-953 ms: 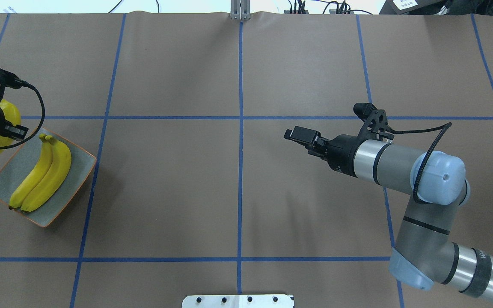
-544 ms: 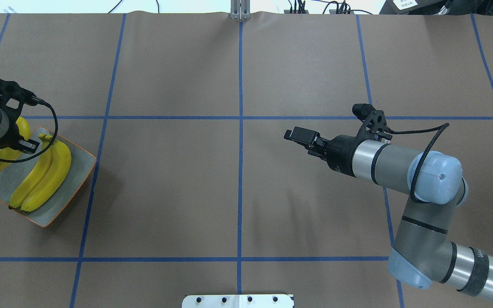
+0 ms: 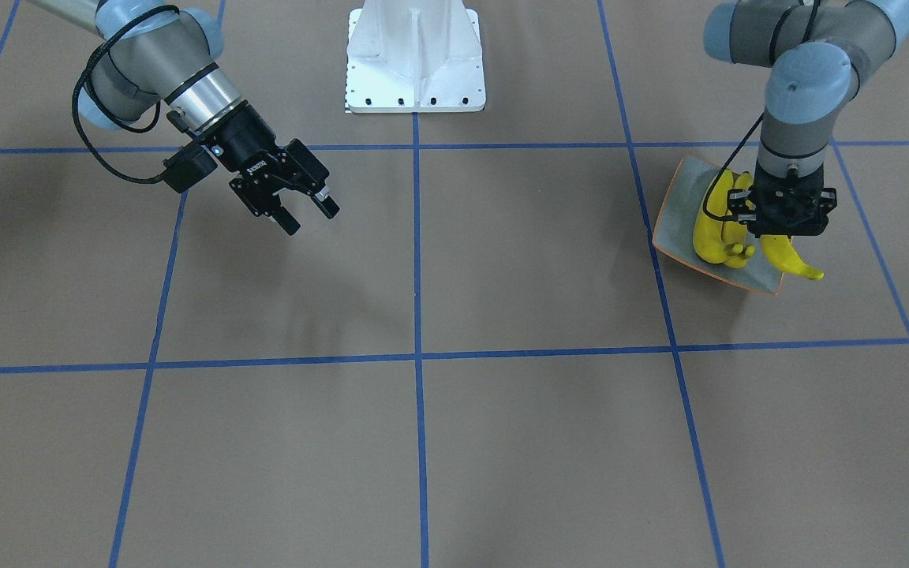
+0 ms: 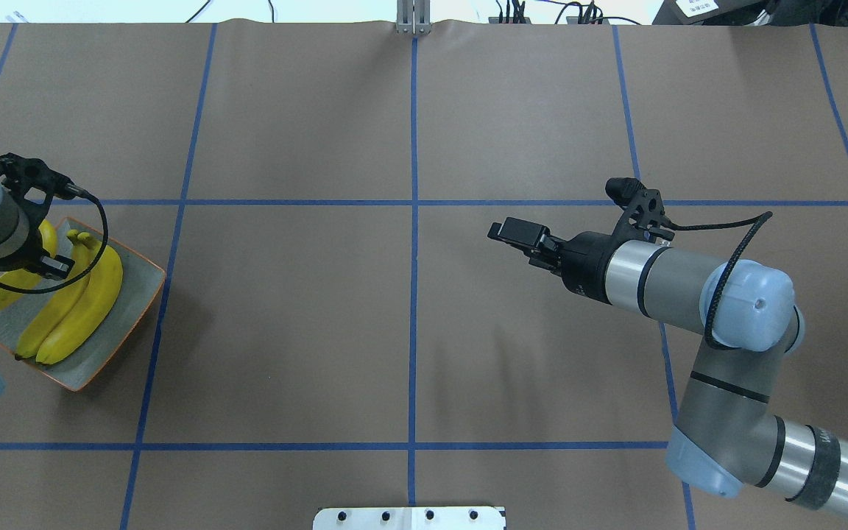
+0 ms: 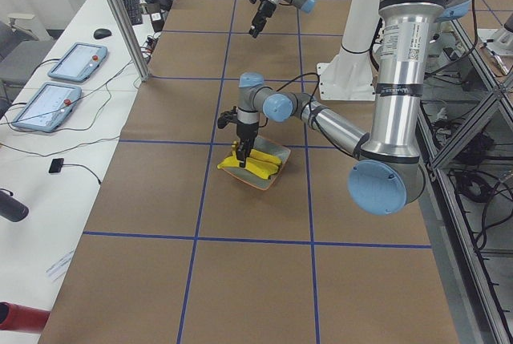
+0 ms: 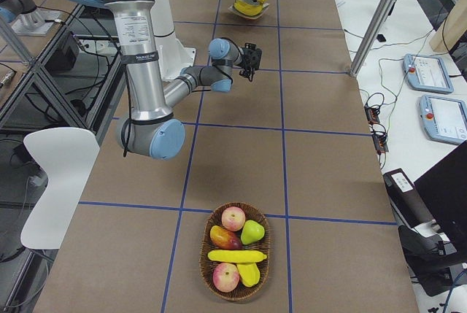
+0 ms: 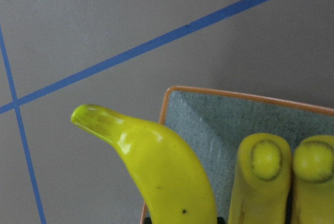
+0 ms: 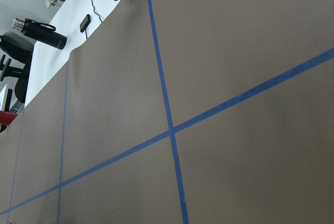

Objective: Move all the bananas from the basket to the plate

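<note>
My left gripper (image 3: 786, 231) is shut on a yellow banana (image 3: 798, 264) and holds it over the outer edge of the grey-blue, orange-rimmed plate (image 4: 132, 298). In the left wrist view this banana (image 7: 162, 166) hangs over the plate's rim (image 7: 209, 91). Two more bananas (image 4: 74, 305) lie side by side on the plate. A further banana (image 6: 237, 256) lies in the wicker basket (image 6: 211, 214) at the table's far right end. My right gripper (image 3: 312, 221) is open and empty, held above bare table near the middle right.
The basket also holds apples and a pear (image 6: 252, 231). The white robot base (image 3: 415, 59) stands at the table's near edge. Blue tape lines cross the brown table. Tablets and cables lie on the side bench (image 5: 64, 79).
My left arm has lowered the banana over the plate's outer side. The right arm has barely moved.
</note>
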